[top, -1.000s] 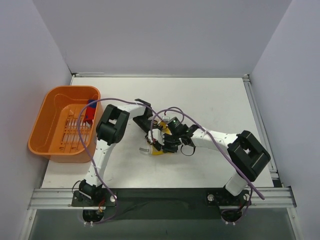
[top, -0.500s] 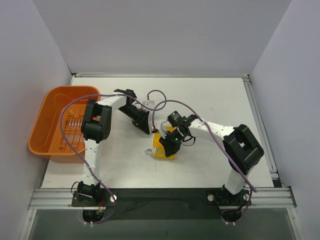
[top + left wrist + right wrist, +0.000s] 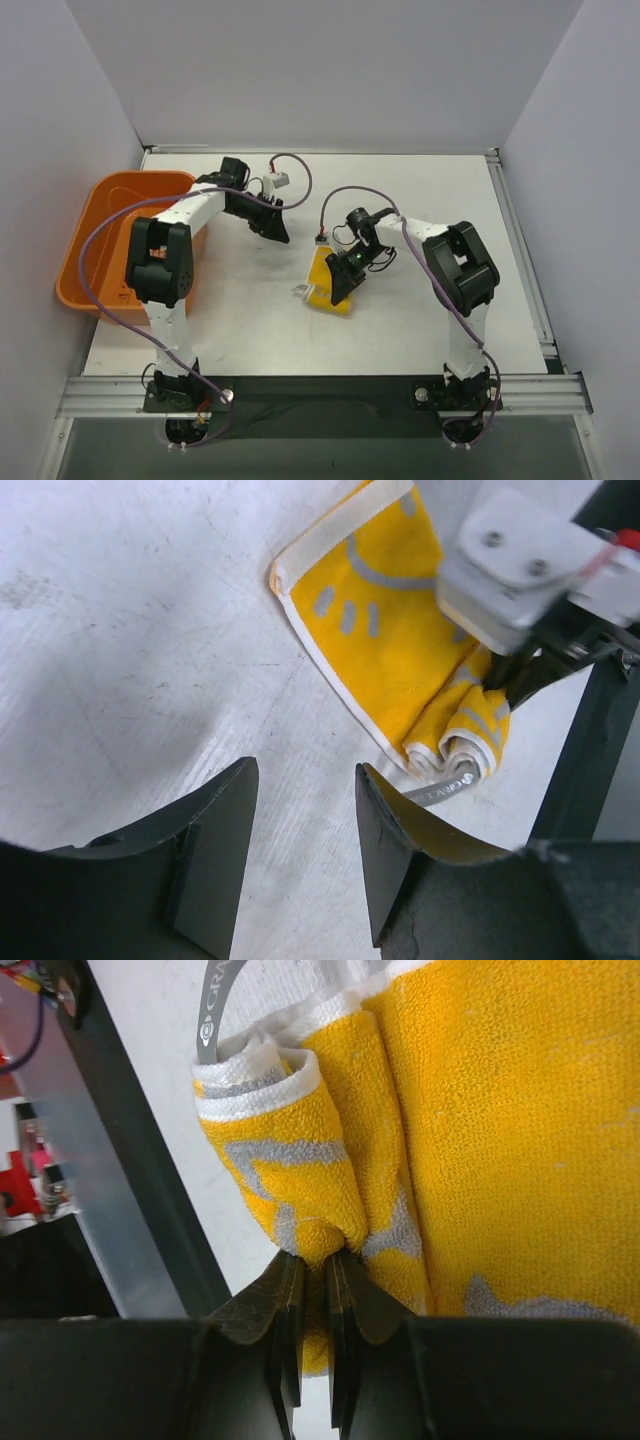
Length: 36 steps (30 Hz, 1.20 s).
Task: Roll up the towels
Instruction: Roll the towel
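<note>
A yellow towel (image 3: 322, 272) with grey markings and white edging lies on the white table, one end curled into a loose roll (image 3: 462, 742). My right gripper (image 3: 340, 282) is shut on that roll, its jaws pinching a fold of the yellow cloth (image 3: 316, 1260). My left gripper (image 3: 281, 233) hangs open over bare table to the left of the towel (image 3: 385, 630) and behind it. Nothing lies between its two dark fingers (image 3: 215, 830). A grey label loop (image 3: 435, 792) sticks out from under the roll.
An orange plastic tub (image 3: 95, 235) stands at the table's left edge, and the left arm reaches across its right rim. Purple cables loop above both arms. Grey walls close in the back and sides.
My left arm has swung back and to the left, away from the towel, and its jaws have opened wider. My right gripper keeps its pinch while that arm has turned; the towel shifted slightly.
</note>
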Available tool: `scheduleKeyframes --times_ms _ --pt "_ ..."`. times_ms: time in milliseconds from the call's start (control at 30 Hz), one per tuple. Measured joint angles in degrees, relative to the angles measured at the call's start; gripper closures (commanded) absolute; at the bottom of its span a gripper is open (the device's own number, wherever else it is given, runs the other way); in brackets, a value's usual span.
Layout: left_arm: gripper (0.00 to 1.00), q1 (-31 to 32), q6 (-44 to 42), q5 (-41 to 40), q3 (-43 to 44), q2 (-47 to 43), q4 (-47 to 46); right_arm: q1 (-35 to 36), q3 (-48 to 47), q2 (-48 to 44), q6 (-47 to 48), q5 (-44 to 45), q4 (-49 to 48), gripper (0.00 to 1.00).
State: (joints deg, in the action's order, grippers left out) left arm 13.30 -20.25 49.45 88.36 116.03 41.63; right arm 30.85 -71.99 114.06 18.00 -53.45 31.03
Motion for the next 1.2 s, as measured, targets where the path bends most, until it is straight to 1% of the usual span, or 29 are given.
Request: scheduleKeyframes --times_ms 33,133,233,333,467,600,733,867,1000,1133,1200 --pt "0.46 -0.31 0.52 -0.15 -0.87 -1.22 -0.98 -0.33 -0.63 0.92 -0.13 -0.98 0.55 1.00" --pt "0.45 -1.16 3.37 -1.66 -7.04 -8.28 -7.82 -1.66 -3.85 4.90 -1.20 -4.33 3.23 1.00" --pt "0.42 -1.20 2.91 -2.38 -12.94 -14.27 -13.22 -3.02 -6.43 9.33 -2.40 -9.25 5.22 1.00" --pt "0.40 1.29 -2.29 -3.56 -19.39 -20.24 -15.19 -4.35 -7.67 12.50 -3.10 -13.57 7.39 1.00" --pt "0.39 10.08 -12.31 -5.77 -25.18 -25.18 -15.34 -5.25 -9.86 15.65 -3.43 -16.83 9.84 1.00" --pt "0.39 19.69 -22.16 -7.85 -28.61 -26.38 -15.39 -5.42 -10.75 17.38 -3.45 -18.99 10.82 1.00" --pt "0.39 24.98 -29.92 -10.08 -30.49 -26.40 -15.32 -5.75 -10.78 17.86 -3.50 -20.02 11.06 1.00" --pt "0.39 27.17 -36.13 -12.02 -31.06 -26.18 -15.50 -6.03 -10.78 17.97 -3.50 -20.31 11.19 0.99" --pt "0.39 28.89 -40.52 -15.30 -32.41 -24.41 -17.31 -6.03 -10.80 17.97 -3.50 -20.33 11.21 0.99" --pt "0.42 31.19 -42.75 -19.54 -33.05 -20.61 -19.32 -6.03 -10.82 17.99 -3.72 -20.20 11.23 0.99" --pt "0.48 31.87 -43.23 -21.22 -33.05 -20.00 -20.48 -6.08 -11.06 18.05 -4.00 -19.96 11.37 0.98"
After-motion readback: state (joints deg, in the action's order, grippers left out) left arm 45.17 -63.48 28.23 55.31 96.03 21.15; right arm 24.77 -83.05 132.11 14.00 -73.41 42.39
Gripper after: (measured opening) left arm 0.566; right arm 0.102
